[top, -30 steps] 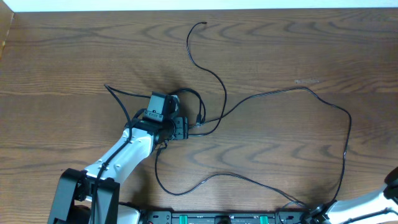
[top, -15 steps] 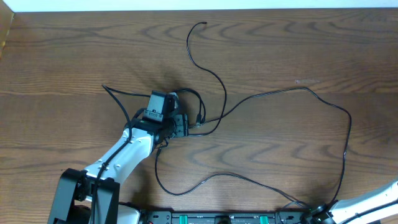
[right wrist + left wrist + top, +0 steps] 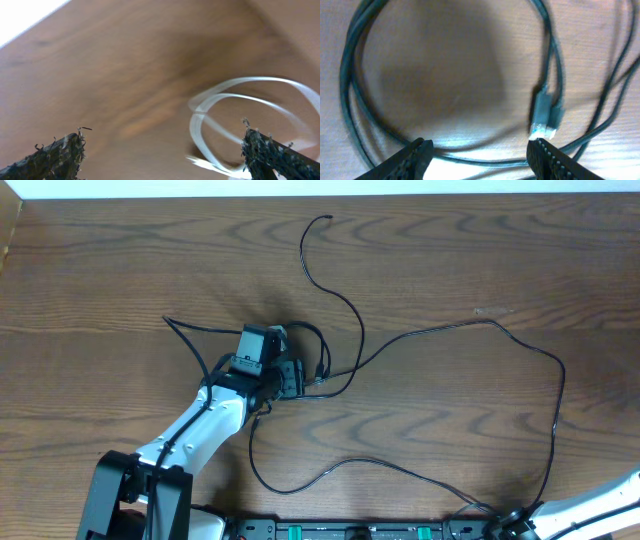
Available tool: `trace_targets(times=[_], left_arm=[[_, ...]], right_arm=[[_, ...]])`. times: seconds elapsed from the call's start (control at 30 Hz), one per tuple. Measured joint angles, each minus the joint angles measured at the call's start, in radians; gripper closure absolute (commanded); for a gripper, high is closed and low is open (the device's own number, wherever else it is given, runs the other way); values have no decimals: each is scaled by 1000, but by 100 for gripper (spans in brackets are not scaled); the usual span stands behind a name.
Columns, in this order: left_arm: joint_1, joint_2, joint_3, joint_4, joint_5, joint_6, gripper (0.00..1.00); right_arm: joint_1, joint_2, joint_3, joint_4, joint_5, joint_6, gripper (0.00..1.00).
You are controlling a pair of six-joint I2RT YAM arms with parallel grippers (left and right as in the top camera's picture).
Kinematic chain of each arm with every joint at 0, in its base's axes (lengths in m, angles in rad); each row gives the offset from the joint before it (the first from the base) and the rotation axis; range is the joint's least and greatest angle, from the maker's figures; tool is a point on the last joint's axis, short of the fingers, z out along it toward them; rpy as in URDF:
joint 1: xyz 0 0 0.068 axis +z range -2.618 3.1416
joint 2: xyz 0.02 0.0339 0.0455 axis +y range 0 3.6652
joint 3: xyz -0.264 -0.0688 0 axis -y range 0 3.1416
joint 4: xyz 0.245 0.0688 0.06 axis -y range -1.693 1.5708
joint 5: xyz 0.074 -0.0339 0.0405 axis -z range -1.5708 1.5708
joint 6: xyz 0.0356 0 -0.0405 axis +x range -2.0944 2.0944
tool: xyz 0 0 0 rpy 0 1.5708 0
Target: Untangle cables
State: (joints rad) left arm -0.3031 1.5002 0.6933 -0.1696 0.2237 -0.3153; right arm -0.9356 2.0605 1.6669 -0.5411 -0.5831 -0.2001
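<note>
Several thin black cables (image 3: 356, 320) lie looped and crossed over the wooden table (image 3: 120, 260). My left gripper (image 3: 290, 380) sits low over the knot at the middle. In the left wrist view my left gripper (image 3: 480, 147) is open, with one black strand (image 3: 480, 161) lying across the gap between its fingers. Two small plug ends (image 3: 545, 117) rest just ahead of the right finger, inside a wide cable loop (image 3: 350, 75). My right gripper (image 3: 162, 137) stands open, and a blurred white cable (image 3: 196, 125) curls close to its right finger without being gripped.
A long black cable (image 3: 556, 400) sweeps out to the right and back along the front edge. A loose end (image 3: 328, 218) lies near the far edge. My right arm (image 3: 600, 502) shows only at the bottom right corner, beside the rail (image 3: 350, 530) at the front.
My right gripper has gone from shut to open, and its arm has dropped further out of the overhead view. The left arm has nudged the left strand slightly.
</note>
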Motion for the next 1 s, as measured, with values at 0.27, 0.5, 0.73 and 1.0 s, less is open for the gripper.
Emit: trace_targets(times=[0.27, 0.5, 0.73, 1.0], left_arm=[[0, 0, 0, 50, 40, -2, 34], [0, 0, 0, 57, -11, -1, 26], [64, 0, 0, 70, -98, -100, 25], [118, 0, 0, 52, -119, -131, 25]], right_arm=[[207, 0, 0, -77, -196, 14, 1], [504, 0, -1, -147, -186, -124, 1], [823, 0, -77, -113, -120, -169, 1], [1081, 0, -249, 147, -82, 1, 1]])
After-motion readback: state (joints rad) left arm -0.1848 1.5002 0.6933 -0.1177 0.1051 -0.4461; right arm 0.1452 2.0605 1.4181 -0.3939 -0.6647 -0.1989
